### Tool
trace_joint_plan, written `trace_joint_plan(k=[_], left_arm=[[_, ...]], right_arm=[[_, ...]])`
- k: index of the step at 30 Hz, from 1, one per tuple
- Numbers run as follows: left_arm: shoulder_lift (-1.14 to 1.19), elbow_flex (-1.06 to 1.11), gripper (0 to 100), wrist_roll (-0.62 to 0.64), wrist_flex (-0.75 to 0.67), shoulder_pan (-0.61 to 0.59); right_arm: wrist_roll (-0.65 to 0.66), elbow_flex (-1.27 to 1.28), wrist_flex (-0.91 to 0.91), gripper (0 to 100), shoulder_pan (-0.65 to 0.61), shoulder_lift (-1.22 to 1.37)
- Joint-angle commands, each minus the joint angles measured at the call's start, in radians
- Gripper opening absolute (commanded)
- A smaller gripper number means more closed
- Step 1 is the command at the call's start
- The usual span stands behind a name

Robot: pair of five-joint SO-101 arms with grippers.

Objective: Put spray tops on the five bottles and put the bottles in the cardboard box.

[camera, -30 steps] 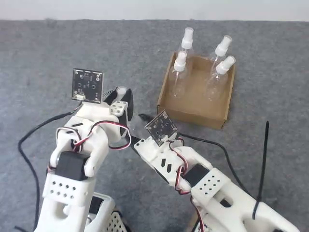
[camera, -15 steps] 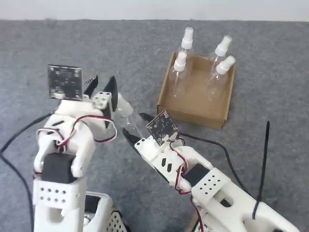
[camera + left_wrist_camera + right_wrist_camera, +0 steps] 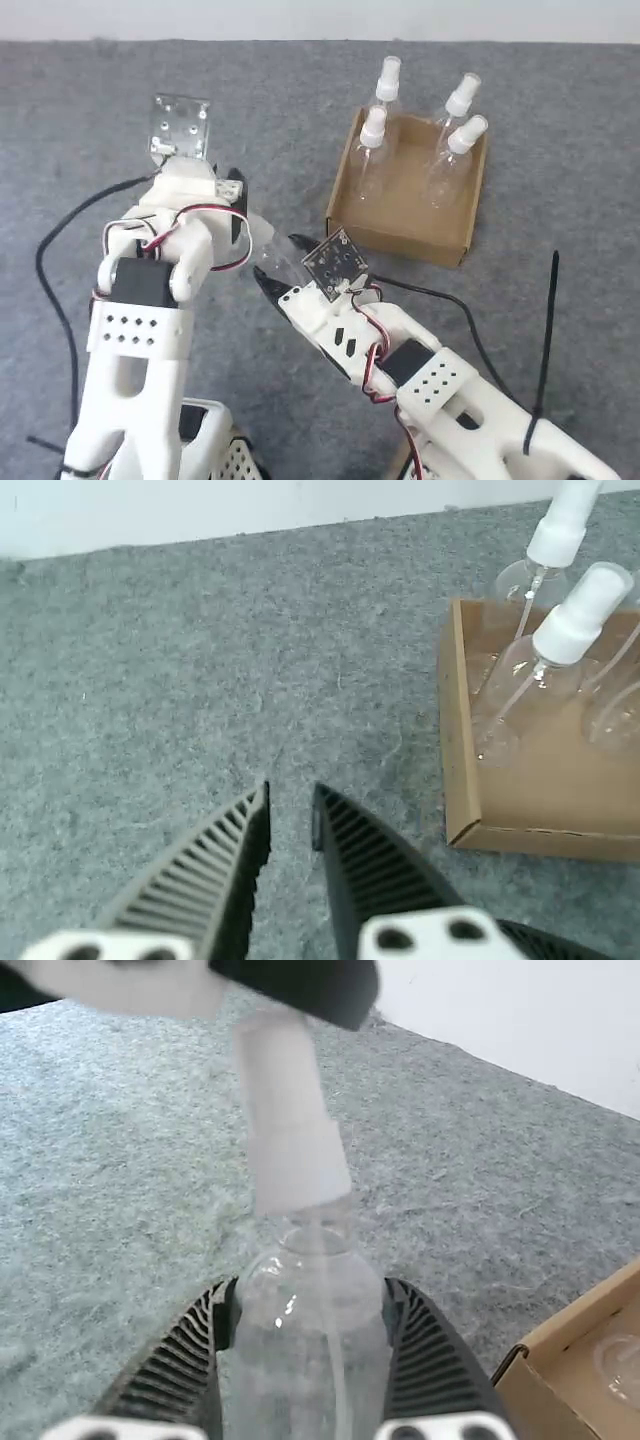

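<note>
My right gripper is shut on a clear bottle, holding it tilted above the carpet, left of the cardboard box. A white spray top sits on the bottle's neck, leaning a little. My left gripper hangs just over that top, its fingers a narrow gap apart with nothing between them. One black finger of it shows above the top in the right wrist view. Several bottles with spray tops stand in the box.
Grey carpet covers the table. A black cable runs beside the right arm and a black rod stands at the right. Another black cable loops to the left of the left arm.
The left arm swung away to the left with its fingers wide, then came back over the bottle with the fingers nearly together. The right arm held the bottle still.
</note>
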Motion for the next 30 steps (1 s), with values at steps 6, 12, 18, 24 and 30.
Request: trace_joint_plan(k=[6,12,18,24,30], left_arm=[[-0.037,-0.051,3,-0.005,0.057,0.130],[-0.031,-0.088,6,-0.008,0.014,0.089],[-0.032,-0.285,12,-0.002,0.176,-0.038],[-0.032,-0.222,11,-0.003,0.238,-0.049],[-0.031,-0.090,11,-0.002,0.086,-0.043]], right_arm=[[-0.011,-0.011,-0.015,0.6,0.015,-0.044],[-0.011,-0.009,-0.015,0.6,0.015,-0.044],[-0.011,-0.009,-0.015,0.6,0.015,-0.044],[-0.011,-0.009,-0.015,0.6,0.015,-0.044],[-0.011,-0.009,-0.015,0.6,0.015,-0.044]])
